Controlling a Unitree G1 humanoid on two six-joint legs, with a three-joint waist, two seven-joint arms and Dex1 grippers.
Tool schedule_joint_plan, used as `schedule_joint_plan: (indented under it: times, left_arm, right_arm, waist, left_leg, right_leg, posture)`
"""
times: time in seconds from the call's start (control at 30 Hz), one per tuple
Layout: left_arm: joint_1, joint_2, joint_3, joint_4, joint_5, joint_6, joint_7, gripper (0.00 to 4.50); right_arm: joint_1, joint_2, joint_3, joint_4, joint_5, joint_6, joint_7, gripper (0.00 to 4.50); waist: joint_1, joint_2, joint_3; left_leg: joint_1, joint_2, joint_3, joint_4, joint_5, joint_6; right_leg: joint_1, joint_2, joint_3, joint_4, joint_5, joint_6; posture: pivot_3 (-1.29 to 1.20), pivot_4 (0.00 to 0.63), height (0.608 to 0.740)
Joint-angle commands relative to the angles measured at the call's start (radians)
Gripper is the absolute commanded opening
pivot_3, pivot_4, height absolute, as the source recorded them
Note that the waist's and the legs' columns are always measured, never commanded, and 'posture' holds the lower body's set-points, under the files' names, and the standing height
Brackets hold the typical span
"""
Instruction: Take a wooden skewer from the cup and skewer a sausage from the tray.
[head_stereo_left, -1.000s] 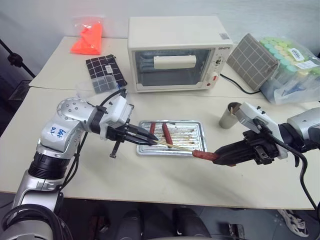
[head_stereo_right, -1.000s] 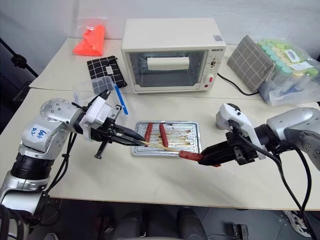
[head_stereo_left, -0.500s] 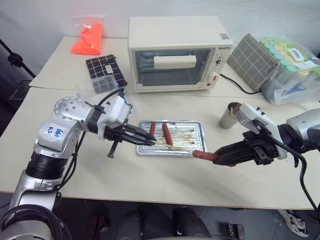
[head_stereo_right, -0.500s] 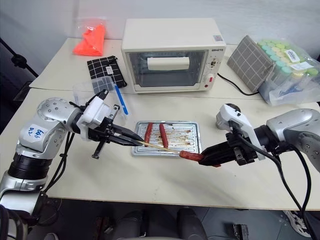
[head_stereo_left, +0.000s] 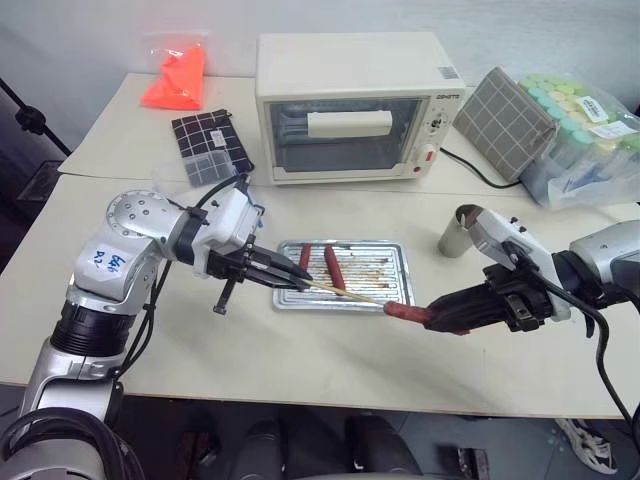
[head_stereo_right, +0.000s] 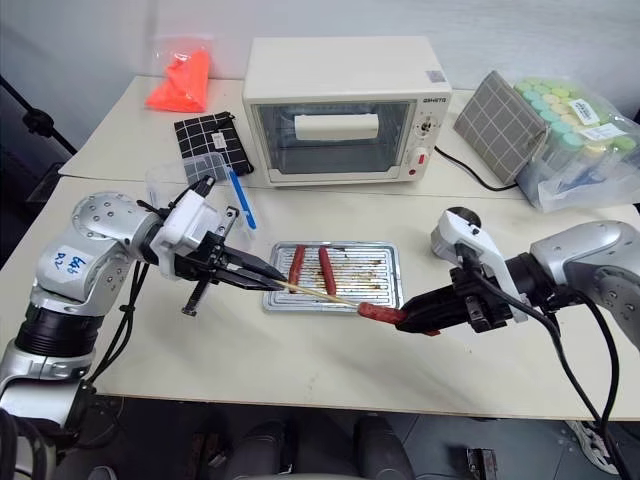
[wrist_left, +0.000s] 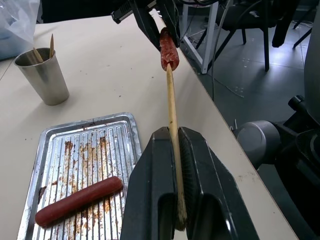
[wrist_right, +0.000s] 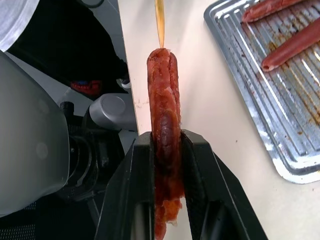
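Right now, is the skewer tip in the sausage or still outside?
In. The wooden skewer tip enters the end of the sausage held by the right gripper.

toaster oven: rear middle of the table
orange bag: rear left corner
checked cloth: left of oven
bagged cups: right edge

My right gripper fingers hold the sausage. The wooden skewer tip appears buried in the sausage; its depth is undeterminable.
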Motion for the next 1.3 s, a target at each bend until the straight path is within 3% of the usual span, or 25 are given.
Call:
schedule_joint_plan:
  times: [0.03,0.9,1.3]
  left_arm:
    - [-0.023,-0.003,0.015,-0.013,-0.009,-0.007,0.0,0.0]
    - [-0.081,-0.161,-0.051,0.03,0.035,-0.038,0.034,0.0]
    - [-0.043,-0.143,-0.034,-0.005,0.024,-0.023,0.022,0.0]
  right_arm:
    - [-0.006,-0.007,-0.019,-0.012,0.005,-0.003,0.0,0.7]
    - [-0.156,0.105,-0.056,-0.029,0.208,0.179,-0.156,0.7]
    - [-0.16,0.109,-0.045,0.002,0.183,0.192,-0.177,0.7]
  waist:
    - [0.0,0.0,0.0]
    - [0.0,0.0,0.0]
    - [0.0,0.0,0.0]
  left_leg:
    - [0.0,0.0,0.0,0.0,0.0,0.0]
    - [0.0,0.0,0.0,0.001,0.0,0.0]
    - [0.0,0.0,0.0,0.001,0.0,0.0]
  right_leg:
    - [0.0,0.0,0.0,0.0,0.0,0.0]
    - [0.0,0.0,0.0,0.003,0.0,0.0]
    - [0.0,0.0,0.0,0.005,0.0,0.0]
  posture:
    - [0.0,0.15,0.74]
    - [0.0,0.15,0.74]
    - [0.0,0.15,0.74]
